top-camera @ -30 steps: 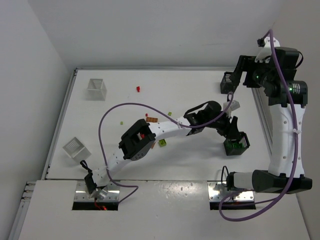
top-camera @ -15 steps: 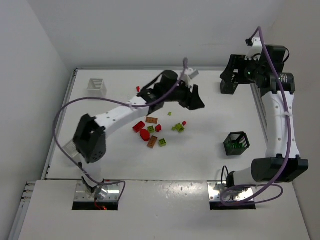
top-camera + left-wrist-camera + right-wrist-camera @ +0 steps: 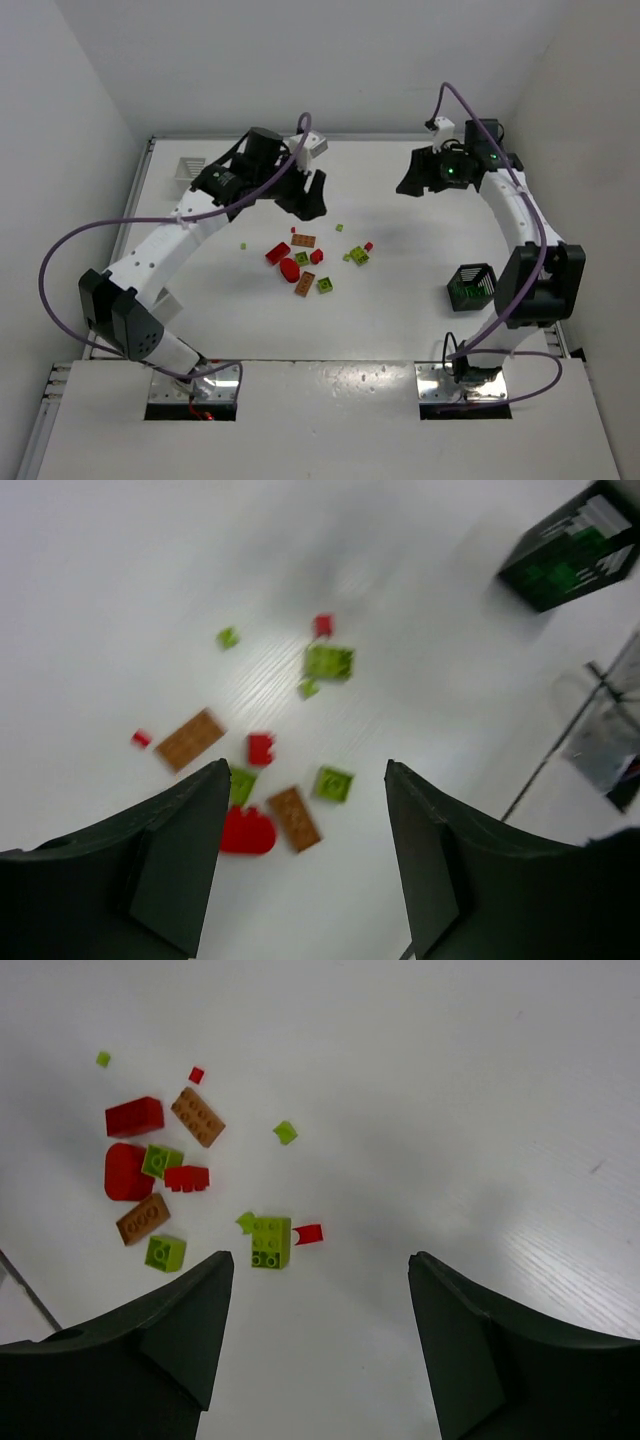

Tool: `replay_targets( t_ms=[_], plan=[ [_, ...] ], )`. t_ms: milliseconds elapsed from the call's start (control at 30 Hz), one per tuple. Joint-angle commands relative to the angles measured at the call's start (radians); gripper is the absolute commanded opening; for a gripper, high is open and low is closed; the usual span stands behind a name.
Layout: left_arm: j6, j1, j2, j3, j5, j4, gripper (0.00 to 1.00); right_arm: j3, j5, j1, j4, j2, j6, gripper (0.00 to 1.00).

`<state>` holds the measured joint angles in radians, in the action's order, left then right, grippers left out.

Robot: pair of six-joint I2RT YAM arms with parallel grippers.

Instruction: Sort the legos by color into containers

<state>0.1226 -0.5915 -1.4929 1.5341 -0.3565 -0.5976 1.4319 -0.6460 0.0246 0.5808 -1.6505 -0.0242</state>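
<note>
Top external view has the legos (image 3: 305, 262) scattered loose on the white table (image 3: 400, 330) a little left of its middle: red, orange-brown and yellow-green bricks, with a few stray bits around them. The left gripper (image 3: 306, 194) hangs above the table just on the far side of this scatter, its jaws spread apart with nothing between them. The right gripper (image 3: 414, 178) is well apart from the bricks, toward the far right, also released and empty. A black basket (image 3: 472, 287) with green pieces inside stands on the near right, and a white basket (image 3: 190, 170) peeks out behind the left arm at the far left. Through the left gripper (image 3: 305, 800) the bricks (image 3: 270, 750) show in the gap between the fingers, untouched. Through the right gripper (image 3: 320, 1270) a yellow-green brick (image 3: 270, 1241) lies just beyond the open gap, with the rest off to the left.
</note>
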Motion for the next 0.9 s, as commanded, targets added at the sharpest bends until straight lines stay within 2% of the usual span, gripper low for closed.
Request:
replay_targets(
  t_ms=[0, 167, 400, 500, 600, 733, 767, 833, 867],
  plan=[
    [-0.121, 0.117, -0.009, 0.006, 0.054, -0.235, 0.69, -0.002, -0.098, -0.047, -0.065, -0.026, -0.146, 0.71],
    [-0.164, 0.231, 0.0, -0.086, 0.105, -0.235, 0.66, -0.024, -0.13, -0.106, -0.053, -0.097, -0.23, 0.68],
    [-0.166, 0.289, 0.032, -0.062, 0.151, -0.223, 0.66, -0.045, -0.075, -0.181, -0.122, -0.134, -0.254, 0.68],
    [-0.23, 0.298, 0.054, -0.043, 0.128, -0.223, 0.66, -0.141, 0.014, -0.19, -0.17, -0.091, -0.252, 0.68],
    [-0.322, 0.298, 0.054, -0.034, 0.032, -0.257, 0.66, -0.265, 0.093, -0.19, -0.257, -0.019, -0.304, 0.76],
    [-0.428, 0.308, 0.031, -0.046, -0.05, -0.246, 0.66, -0.401, 0.109, -0.19, -0.277, 0.086, -0.498, 0.87],
    [-0.428, 0.308, 0.007, -0.046, -0.064, -0.246, 0.66, -0.41, 0.088, -0.19, -0.247, 0.095, -0.626, 0.88],
    [-0.452, 0.32, -0.018, -0.046, -0.128, -0.246, 0.66, -0.41, 0.075, -0.19, -0.132, 0.095, -0.725, 0.88],
    [-0.452, 0.32, -0.038, -0.046, -0.153, -0.246, 0.66, -0.359, 0.075, -0.19, -0.083, 0.095, -0.797, 0.88]
  ],
)
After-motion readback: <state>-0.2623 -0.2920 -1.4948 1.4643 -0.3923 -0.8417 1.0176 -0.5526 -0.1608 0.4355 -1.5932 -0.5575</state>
